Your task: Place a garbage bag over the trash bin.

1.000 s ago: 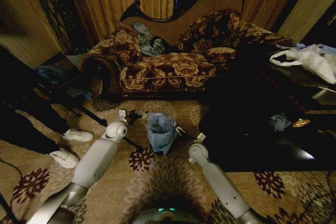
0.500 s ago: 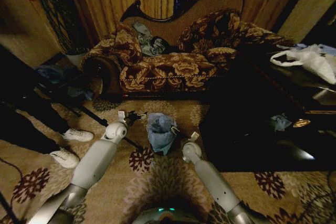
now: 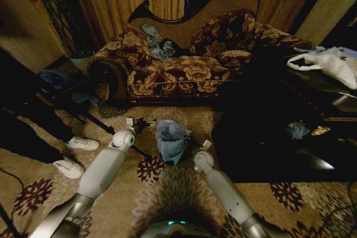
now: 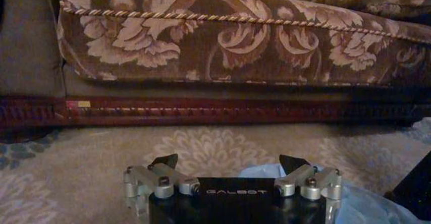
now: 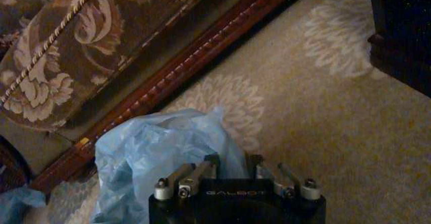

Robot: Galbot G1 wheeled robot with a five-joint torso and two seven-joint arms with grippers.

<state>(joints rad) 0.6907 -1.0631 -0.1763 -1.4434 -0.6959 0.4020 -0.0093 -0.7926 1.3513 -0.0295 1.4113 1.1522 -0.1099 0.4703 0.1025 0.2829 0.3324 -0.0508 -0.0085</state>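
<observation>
The garbage bag [image 3: 170, 140] stands on the carpet [image 3: 178, 185] before the sofa [image 3: 184, 65]. The left hand [image 3: 144, 122] is just left of the bag, the right hand [image 3: 188, 139] at its right side. A low tabletop [image 3: 279, 143] lies right of it.

One garbage bag [image 3: 170, 139], two grippers, left gripper [image 3: 146, 122], right gripper [image 3: 188, 139], one sofa [image 3: 184, 65], two white shoes [image 3: 75, 155]
</observation>
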